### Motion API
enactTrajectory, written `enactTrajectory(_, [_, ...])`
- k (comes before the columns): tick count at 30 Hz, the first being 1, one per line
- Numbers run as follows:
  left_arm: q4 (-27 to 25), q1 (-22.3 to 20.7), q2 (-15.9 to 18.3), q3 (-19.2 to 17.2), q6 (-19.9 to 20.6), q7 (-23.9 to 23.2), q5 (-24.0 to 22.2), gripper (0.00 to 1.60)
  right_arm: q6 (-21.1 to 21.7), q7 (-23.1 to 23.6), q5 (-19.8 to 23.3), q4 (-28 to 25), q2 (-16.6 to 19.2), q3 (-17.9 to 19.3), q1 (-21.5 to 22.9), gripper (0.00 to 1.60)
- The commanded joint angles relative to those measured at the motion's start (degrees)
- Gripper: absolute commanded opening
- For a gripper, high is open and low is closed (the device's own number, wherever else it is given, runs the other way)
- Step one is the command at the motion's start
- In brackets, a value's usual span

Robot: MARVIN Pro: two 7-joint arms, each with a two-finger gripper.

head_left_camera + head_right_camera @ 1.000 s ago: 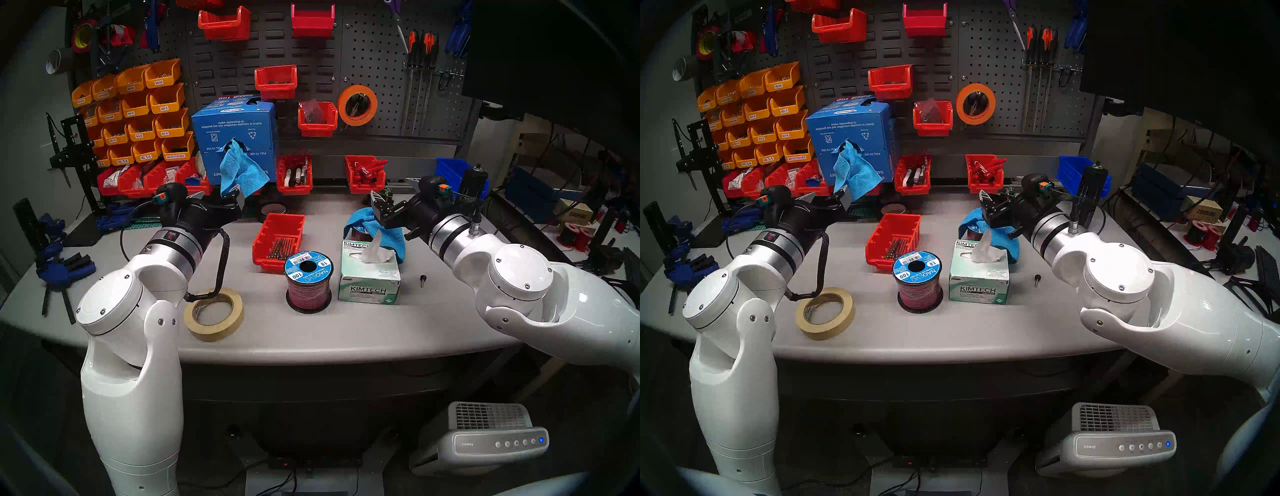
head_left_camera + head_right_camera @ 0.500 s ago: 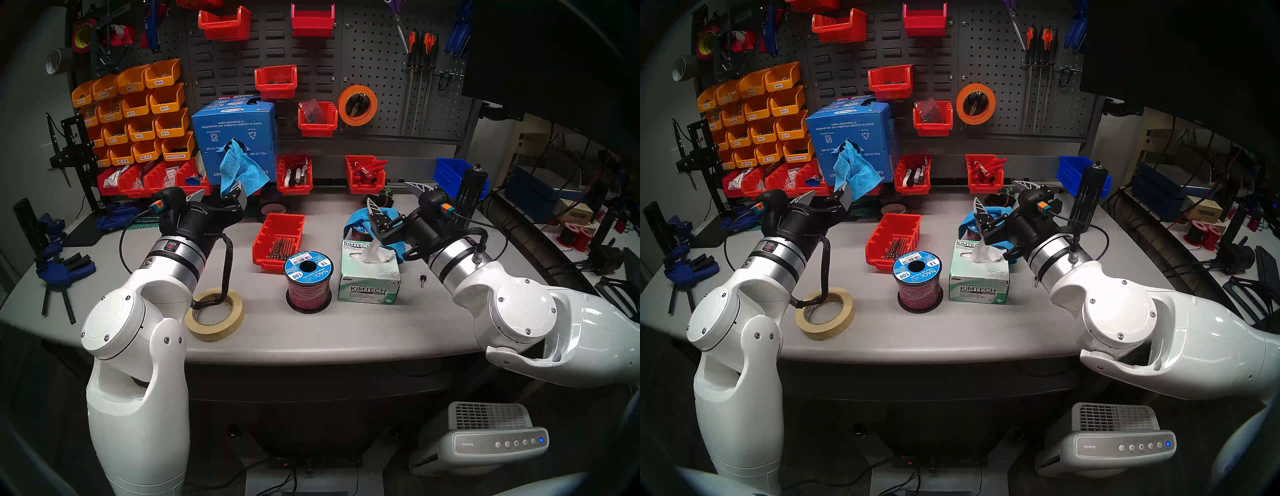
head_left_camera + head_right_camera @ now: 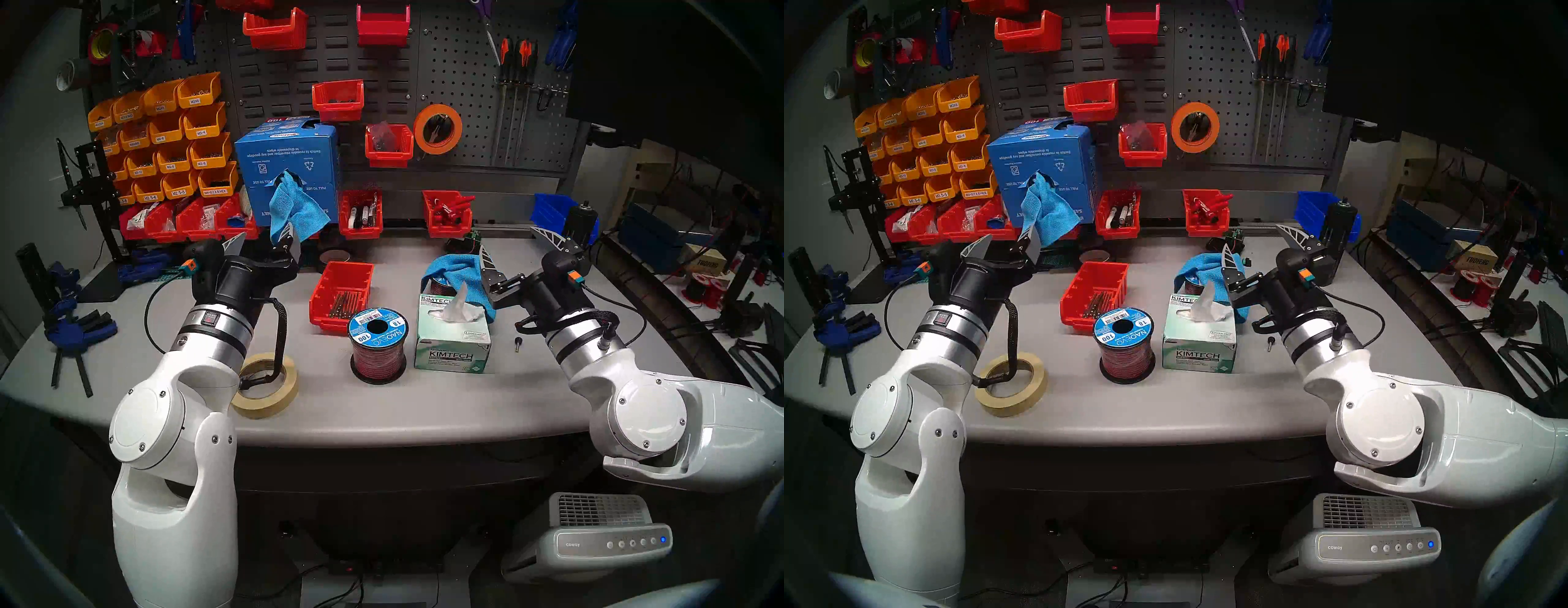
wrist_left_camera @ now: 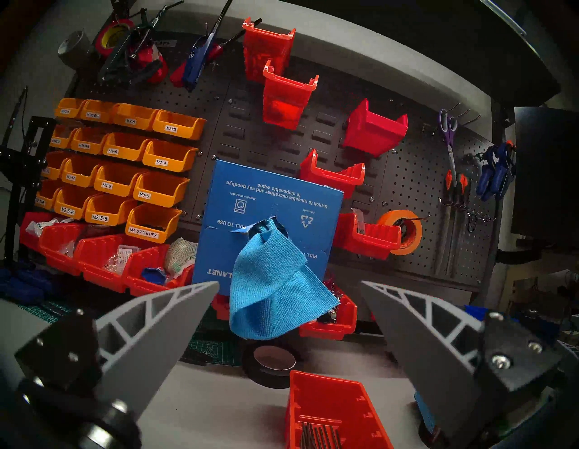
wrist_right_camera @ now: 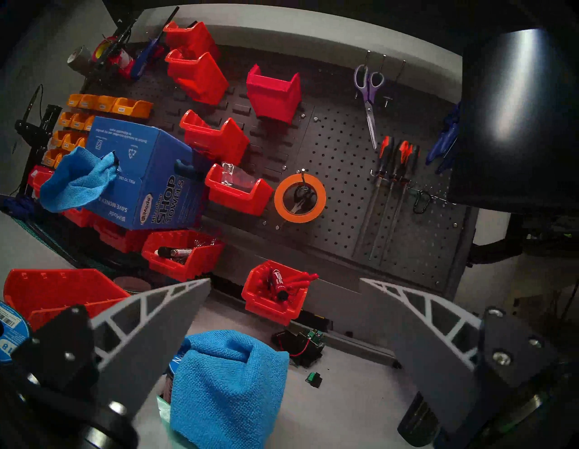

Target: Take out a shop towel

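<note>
A bright-blue shop towel [image 3: 297, 208] [image 4: 275, 291] hangs out of the slot in the blue carton [image 3: 288, 157] [image 5: 150, 163] at the back left. My left gripper [image 3: 263, 237] [image 4: 289, 283] is open just in front of and below the towel's lower edge, not touching it. A second blue towel [image 3: 456, 271] [image 5: 228, 385] lies draped over a spool behind the Kimtech box [image 3: 452, 339]. My right gripper [image 3: 508, 240] [image 5: 285, 280] is open and empty, to the right of and above that draped towel.
A red bin of screws [image 3: 339, 293], a wire spool [image 3: 377, 344] and a masking tape roll [image 3: 265, 386] sit on the grey table. A black tape roll [image 4: 272, 363] lies under the carton. A black cylinder [image 3: 579, 225] stands behind my right wrist. Red bins line the back.
My right gripper has drawn back to the right, off the draped towel, and turned. My left gripper has tilted up slightly toward the hanging towel. Both stay open.
</note>
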Motion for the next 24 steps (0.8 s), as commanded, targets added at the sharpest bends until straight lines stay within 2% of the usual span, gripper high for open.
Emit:
enactTrajectory(1, [-1.6, 1.5, 0.1, 0.5, -6.1, -1.3, 1.1, 1.60, -3.7, -7.1, -5.8, -0.2, 2.6, -0.2, -1.7, 1.60])
enactTrajectory(7, [-1.1, 3.1, 0.2, 1.1, -11.1, -2.4, 2.7, 1.60, -6.6, -12.5, -10.9, 0.0, 3.1, -1.3, -3.2, 1.60])
enactTrajectory(17, [1.0, 4.7, -0.4, 1.0, -20.0, -3.9, 5.0, 1.60, -11.0, -20.9, -21.3, 3.3, -0.3, -1.8, -4.2, 1.60])
enactTrajectory(20, [1.5, 4.8, -0.8, 0.7, -22.0, -4.4, 5.5, 1.60, -13.8, -22.9, -23.1, 5.4, -2.0, -1.6, -4.3, 1.60])
enactTrajectory(24, [2.6, 5.0, -1.2, 0.5, -25.6, -5.1, 5.9, 1.60, -18.7, -23.8, -22.4, 8.6, -4.0, -1.0, -3.8, 1.60])
